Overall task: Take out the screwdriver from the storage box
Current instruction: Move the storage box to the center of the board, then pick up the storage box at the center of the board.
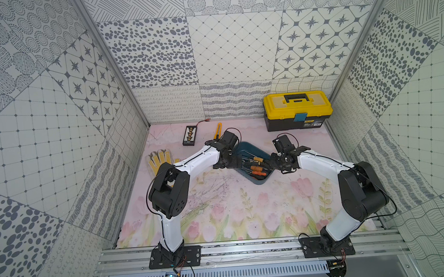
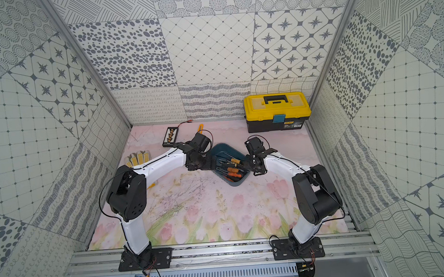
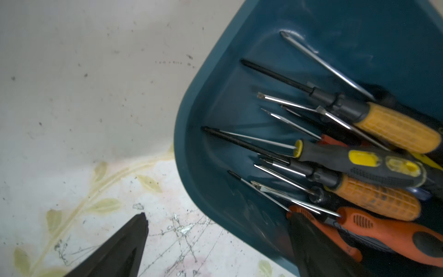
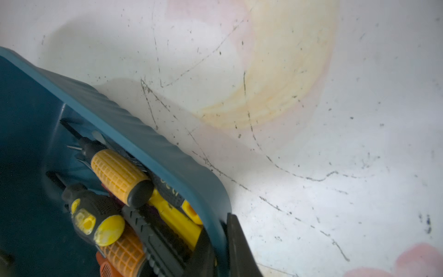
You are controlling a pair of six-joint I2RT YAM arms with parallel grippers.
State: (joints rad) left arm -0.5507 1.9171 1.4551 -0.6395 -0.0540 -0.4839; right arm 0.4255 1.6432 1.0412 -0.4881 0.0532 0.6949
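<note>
The storage box [image 1: 245, 149] [image 2: 223, 149] is a shallow teal bin lying at an angle mid-table, with several screwdrivers [image 1: 256, 166] piled at its near end. My left gripper [image 1: 233, 162] [image 3: 219, 215] is open and straddles the box's wall [image 3: 215, 108]. One of its fingers [image 3: 124, 244] is outside over the mat, the other one inside above an orange-handled screwdriver [image 3: 395, 235]. It holds nothing. My right gripper [image 1: 273, 162] [image 4: 221, 230] is shut on the box's rim [image 4: 143, 139] at the opposite side, beside a yellow-handled screwdriver [image 4: 117, 172].
A yellow-lidded black toolbox [image 1: 297, 109] stands at the back right. At the back left lie a black bit case [image 1: 190, 136] and a yellow cutter [image 1: 218, 130]. Work gloves [image 1: 161, 160] lie under the left arm.
</note>
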